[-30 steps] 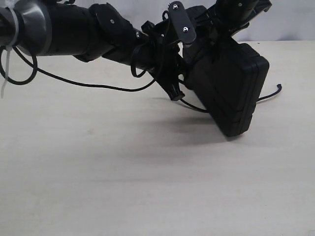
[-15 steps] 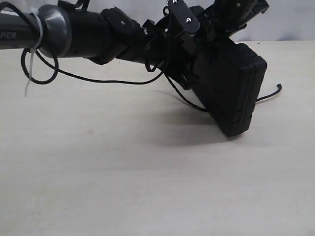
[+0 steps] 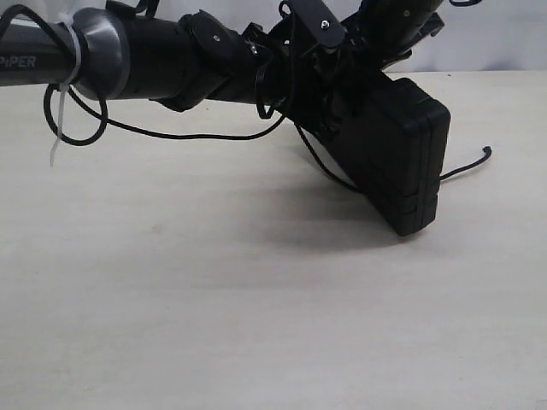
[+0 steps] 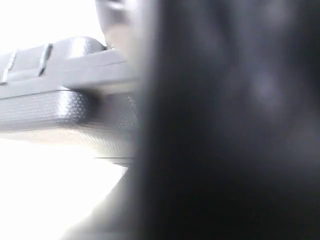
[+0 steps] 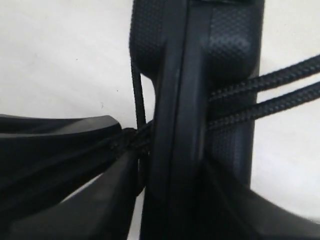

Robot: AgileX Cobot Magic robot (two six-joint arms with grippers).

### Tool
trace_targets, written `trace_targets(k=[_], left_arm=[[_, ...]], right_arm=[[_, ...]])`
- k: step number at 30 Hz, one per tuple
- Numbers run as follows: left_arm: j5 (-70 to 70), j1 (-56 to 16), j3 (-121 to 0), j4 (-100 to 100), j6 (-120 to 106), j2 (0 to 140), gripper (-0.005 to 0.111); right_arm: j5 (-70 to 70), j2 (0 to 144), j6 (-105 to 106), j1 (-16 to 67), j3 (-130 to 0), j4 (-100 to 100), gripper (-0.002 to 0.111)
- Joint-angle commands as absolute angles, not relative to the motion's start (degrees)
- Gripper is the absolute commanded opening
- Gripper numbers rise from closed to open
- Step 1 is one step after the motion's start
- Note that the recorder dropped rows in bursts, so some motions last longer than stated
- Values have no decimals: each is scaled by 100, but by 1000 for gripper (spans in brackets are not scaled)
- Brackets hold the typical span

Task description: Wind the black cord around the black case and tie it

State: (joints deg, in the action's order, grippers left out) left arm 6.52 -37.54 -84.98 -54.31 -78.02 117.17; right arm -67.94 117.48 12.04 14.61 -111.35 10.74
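Only my right wrist view is showing the black cord (image 5: 260, 95) crossing the black case (image 5: 225, 40); the left tool (image 3: 316, 102) is clenching, the right tool (image 3: 376, 51) I cannot tell; the tabletop (image 3: 171, 299) is pale.

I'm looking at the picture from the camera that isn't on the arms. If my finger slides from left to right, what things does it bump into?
white plastic zip tie → flat rectangular matte black plastic case → loose tip of the thin black braided cord
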Motion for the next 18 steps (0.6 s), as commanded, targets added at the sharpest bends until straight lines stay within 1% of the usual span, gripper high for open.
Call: trace_targets(k=[1,4,9,18], left_arm=[[643,-3803,-8542,-5505,-7768,11725,0],[643,-3803,-8542,-5505,-7768,11725,0],[667,-3803,-8542,-5505,-7768,11725,0],[696,-3803,-8542,-5515,-7768,11725,0]], right_arm=[[-6996,11778,1237,1519,-11060,1124,55],[-6996,11647,1541,1519,-11060,1800,56],[-6996,11533,1543,1519,-11060,1939,56],[-6996,11309,1420,1519,-11060,1498,56]])
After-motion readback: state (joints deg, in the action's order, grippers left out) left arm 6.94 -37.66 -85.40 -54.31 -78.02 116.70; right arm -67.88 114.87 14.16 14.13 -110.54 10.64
